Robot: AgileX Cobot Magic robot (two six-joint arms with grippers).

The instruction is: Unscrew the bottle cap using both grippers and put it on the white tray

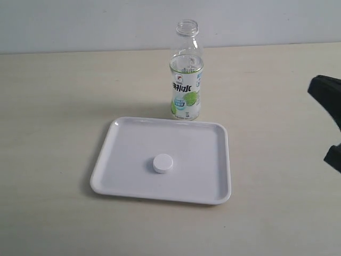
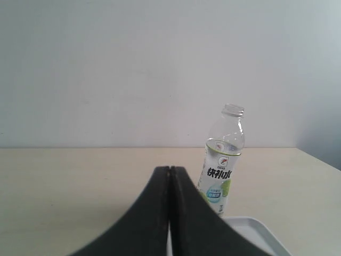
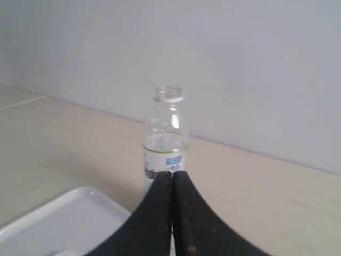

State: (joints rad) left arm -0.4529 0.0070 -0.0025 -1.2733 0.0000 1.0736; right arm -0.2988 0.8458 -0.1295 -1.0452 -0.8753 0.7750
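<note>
The bottle cap [image 1: 163,164], small, round and white, lies on the white tray [image 1: 128,144] near its middle. The clear bottle [image 1: 186,74] stands upright and uncapped just behind the tray's far edge; it also shows as the bottle [image 2: 222,160] and the bottle [image 3: 165,140]. My left gripper [image 2: 169,169] is shut with nothing in it, away from the bottle. My right gripper [image 3: 172,174] is shut and empty too. In the exterior view only a black part of the right arm [image 1: 327,101] shows at the right edge. A corner of the tray [image 2: 256,232] and the tray [image 3: 58,221] appear in the wrist views.
A beige table [image 1: 53,106] carries everything, and a pale wall [image 1: 96,21] runs behind it.
</note>
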